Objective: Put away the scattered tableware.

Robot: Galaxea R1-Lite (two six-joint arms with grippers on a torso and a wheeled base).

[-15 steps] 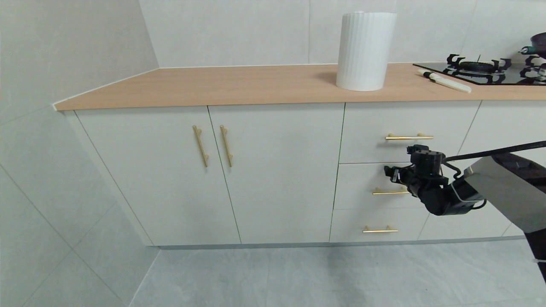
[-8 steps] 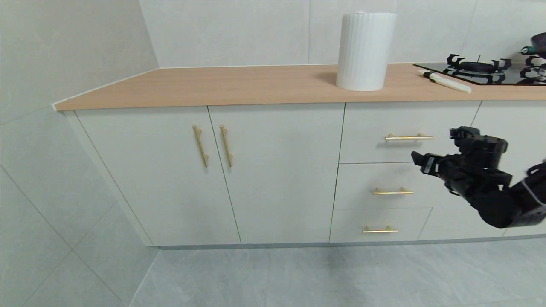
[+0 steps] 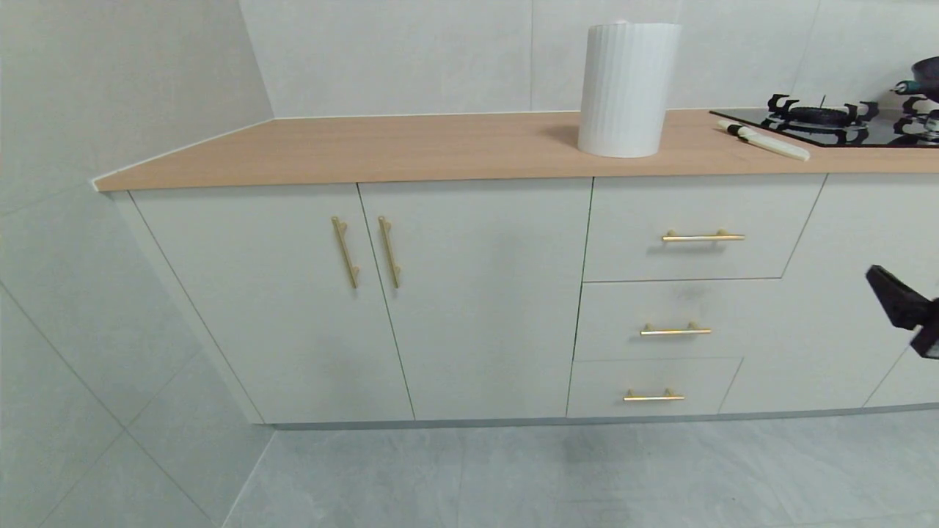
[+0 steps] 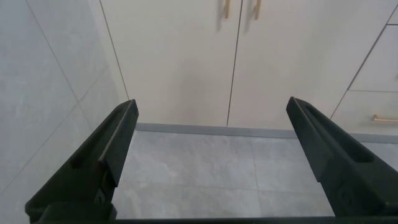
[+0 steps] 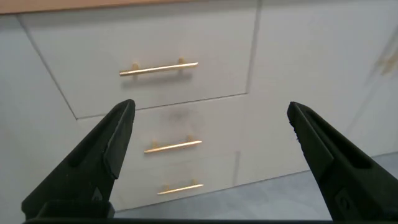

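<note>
The wooden counter (image 3: pixel 367 150) spans the head view. One pale knife (image 3: pixel 764 140) lies flat on the counter toward its right end. It is just beside the hob (image 3: pixel 829 125) and apart from the single white ribbed canister (image 3: pixel 627 88).

The right claw (image 5: pixel 209 107) hangs below the counter's front edge, facing the drawers, and the knife is up on the counter well apart from it. Its jaws are spread wide, holding nothing and touching nothing. The left claw (image 4: pixel 211 102) sits lower under the counter, over the floor (image 4: pixel 199 177) in front of the doors, just as wide and empty.

Under the counter are two doors (image 3: pixel 469 293), each with one upright gold handle. To their right are three stacked drawers (image 3: pixel 697 209), each with one level gold handle.
</note>
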